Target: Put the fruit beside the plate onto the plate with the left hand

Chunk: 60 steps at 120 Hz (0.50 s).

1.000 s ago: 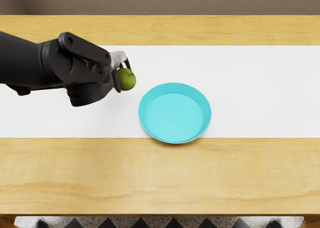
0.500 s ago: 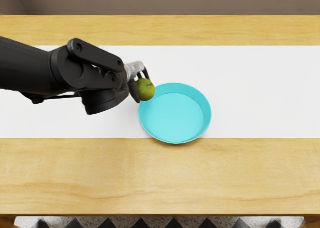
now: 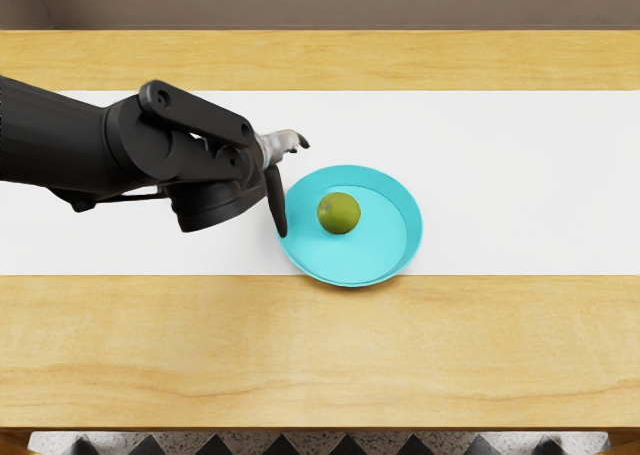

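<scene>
Wooden table point(image 3: 320, 345), light grain running left to right, fills most of view. White runner point(image 3: 520, 175) lies across it from side to side; narrow wood strip bare behind, wider strip bare in front. Grey-brown wall band point(image 3: 330, 0) beyond far edge. Speckled floor point(image 3: 250, 437) below near edge, with row of dark triangular shapes

Desk point(image 3: 320, 345): matt grained wood. Runner point(image 3: 520, 175): smooth, matt. Plate point(image 3: 408, 237): smooth, plastic-looking. Green fruit point(image 3: 339, 213): faintly glossy skin. Robot hand point(image 3: 218, 178): matt black casing.

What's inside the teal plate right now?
One green fruit lies in the teal plate, apart from the open left hand. The plate floor under it is hidden.
</scene>
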{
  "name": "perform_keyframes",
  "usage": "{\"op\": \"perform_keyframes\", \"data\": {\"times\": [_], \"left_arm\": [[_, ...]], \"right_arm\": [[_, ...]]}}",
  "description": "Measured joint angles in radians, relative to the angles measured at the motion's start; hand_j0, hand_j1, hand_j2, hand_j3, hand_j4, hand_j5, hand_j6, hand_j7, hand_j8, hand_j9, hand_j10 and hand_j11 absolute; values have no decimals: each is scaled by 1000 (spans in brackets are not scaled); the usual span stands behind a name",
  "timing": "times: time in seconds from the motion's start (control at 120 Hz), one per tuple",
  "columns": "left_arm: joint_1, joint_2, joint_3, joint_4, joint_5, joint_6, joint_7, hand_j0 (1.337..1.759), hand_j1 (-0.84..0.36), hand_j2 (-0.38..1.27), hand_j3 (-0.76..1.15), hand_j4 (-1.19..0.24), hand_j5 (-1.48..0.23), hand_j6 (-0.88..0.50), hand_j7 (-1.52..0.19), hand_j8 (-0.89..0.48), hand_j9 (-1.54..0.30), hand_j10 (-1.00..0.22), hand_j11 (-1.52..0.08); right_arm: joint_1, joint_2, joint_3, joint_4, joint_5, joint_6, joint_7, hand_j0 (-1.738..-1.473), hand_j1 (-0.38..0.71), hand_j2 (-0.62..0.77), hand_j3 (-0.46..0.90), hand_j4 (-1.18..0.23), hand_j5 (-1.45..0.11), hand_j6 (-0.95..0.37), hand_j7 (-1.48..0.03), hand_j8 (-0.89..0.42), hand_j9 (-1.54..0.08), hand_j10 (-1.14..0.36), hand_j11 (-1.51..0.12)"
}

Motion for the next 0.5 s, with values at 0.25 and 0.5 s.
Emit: {"op": "perform_keyframes", "data": {"times": [0.25, 0.5], "left_arm": [[41, 330, 8, 26, 2, -20, -1, 1658, 299, 8, 0, -40, -59, -39, -58, -44, -58, -44, -58], [49, 723, -45, 31, 4, -243, -1, 1658, 324, 4, 0, -20, -29, -20, -29, -22, -28, -22, -28]], "right_arm": [[0, 0, 0, 0, 0, 0, 0, -1658, -349, 0, 0, 0, 0, 0, 0, 0, 0, 0, 0], [0, 0, 0, 0, 0, 0, 0, -1658, -349, 0, 0, 0, 0, 0, 0, 0, 0, 0, 0]]}}
